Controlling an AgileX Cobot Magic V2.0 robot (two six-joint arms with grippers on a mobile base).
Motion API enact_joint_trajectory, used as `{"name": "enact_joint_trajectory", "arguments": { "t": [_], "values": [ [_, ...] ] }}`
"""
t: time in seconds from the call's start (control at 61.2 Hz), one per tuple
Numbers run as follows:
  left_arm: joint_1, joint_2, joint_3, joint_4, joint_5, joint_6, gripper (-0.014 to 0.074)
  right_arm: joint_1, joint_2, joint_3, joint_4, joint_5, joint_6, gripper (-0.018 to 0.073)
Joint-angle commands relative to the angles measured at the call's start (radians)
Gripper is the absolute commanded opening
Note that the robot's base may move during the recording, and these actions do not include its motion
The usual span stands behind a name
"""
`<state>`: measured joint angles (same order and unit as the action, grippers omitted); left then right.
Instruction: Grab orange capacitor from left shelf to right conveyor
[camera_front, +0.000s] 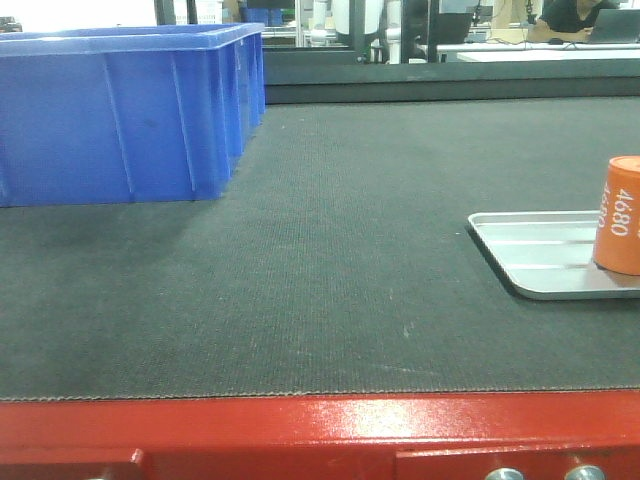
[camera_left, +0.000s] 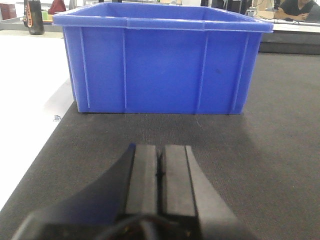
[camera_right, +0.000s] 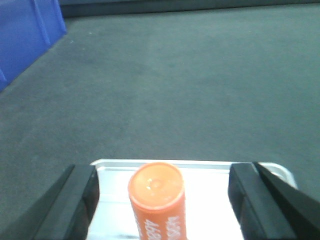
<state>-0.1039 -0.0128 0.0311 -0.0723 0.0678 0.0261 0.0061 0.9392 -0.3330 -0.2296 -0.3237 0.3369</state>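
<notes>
The orange capacitor (camera_front: 620, 215) with white "4680" print stands upright on a flat silver tray (camera_front: 535, 262) that lies on the right conveyor's dark belt (camera_front: 330, 270), at the far right. In the right wrist view my right gripper (camera_right: 165, 170) is open; the capacitor (camera_right: 157, 200) stands between its black fingers (camera_right: 82, 200), with gaps on both sides. My left gripper (camera_left: 160, 150) is shut with nothing in it and hovers low over the belt (camera_left: 260, 165), facing the blue crate. The left shelf is out of view.
A large blue plastic crate (camera_front: 120, 110) stands on the belt at the back left, straight ahead of the left gripper (camera_left: 160, 65). The conveyor's glossy red front frame (camera_front: 300, 430) runs along the near edge. A white surface (camera_left: 25, 110) borders the belt's left side.
</notes>
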Motion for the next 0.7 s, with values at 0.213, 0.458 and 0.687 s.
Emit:
{"name": "enact_joint_trajectory", "arguments": {
  "t": [0.213, 0.458, 0.687],
  "values": [
    [0.002, -0.011, -0.003, -0.002, -0.089, -0.002, -0.0127, 0.059, -0.34, -0.222, -0.01, 0.513, 0.011, 0.0474],
    [0.002, -0.011, -0.003, -0.002, -0.089, -0.002, -0.0127, 0.061, -0.521, -0.263, -0.01, 0.737, 0.011, 0.0146],
    [0.002, -0.011, -0.003, -0.002, -0.089, -0.002, -0.0127, 0.061, -0.601, -0.263, -0.01, 0.759, 0.011, 0.0054]
  ]
}}
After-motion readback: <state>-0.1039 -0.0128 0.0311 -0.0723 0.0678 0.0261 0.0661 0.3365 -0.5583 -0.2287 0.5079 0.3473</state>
